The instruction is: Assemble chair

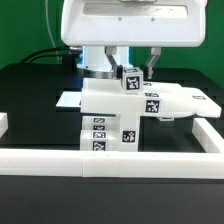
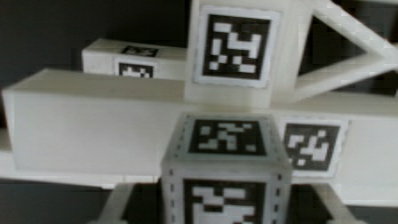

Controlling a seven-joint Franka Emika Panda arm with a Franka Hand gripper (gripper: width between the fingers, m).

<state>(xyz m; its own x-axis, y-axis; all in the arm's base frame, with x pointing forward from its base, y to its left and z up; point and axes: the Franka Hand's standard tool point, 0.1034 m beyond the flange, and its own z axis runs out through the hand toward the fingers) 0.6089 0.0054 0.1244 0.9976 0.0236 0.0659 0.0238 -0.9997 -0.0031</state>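
The partly joined chair [image 1: 118,112] stands in the middle of the table, just behind the front rail. It is a stack of white blocky parts with black-and-white tags, and a flat slab [image 1: 188,100] sticks out to the exterior view's right. My gripper [image 1: 130,76] comes down from above and is shut on a cube-ended leg [image 1: 130,80] on top of the stack. In the wrist view the leg [image 2: 228,150] fills the middle between my jaws [image 2: 228,205], against a wide white block [image 2: 89,110]. A tagged upright part [image 2: 237,40] rises behind it.
A long plain white border rail [image 1: 110,160] runs along the front and up the exterior view's right side [image 1: 212,128]. A thin flat white piece [image 1: 68,100] lies behind the chair on the exterior view's left. The black table [image 1: 30,95] surrounds the parts.
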